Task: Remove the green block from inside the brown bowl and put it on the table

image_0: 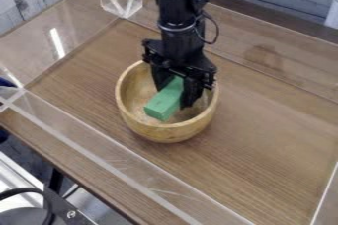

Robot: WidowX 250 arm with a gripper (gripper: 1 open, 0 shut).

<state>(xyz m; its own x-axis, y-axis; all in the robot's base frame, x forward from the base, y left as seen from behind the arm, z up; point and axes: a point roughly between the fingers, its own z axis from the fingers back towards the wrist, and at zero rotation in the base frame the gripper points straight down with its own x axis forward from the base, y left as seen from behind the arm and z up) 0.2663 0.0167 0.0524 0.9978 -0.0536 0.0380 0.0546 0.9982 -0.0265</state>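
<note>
One black gripper (179,84) points straight down over the brown bowl (166,115), its jaws clamped shut on the upper end of the green block (165,101). The block hangs tilted inside the bowl's rim, its long axis sloping from the gripped end down toward the near-left corner of the table (258,160); whether its lower end touches the bowl's floor cannot be told. The bowl sits near the table's middle, well apart from the clear acrylic walls (79,135).
</note>
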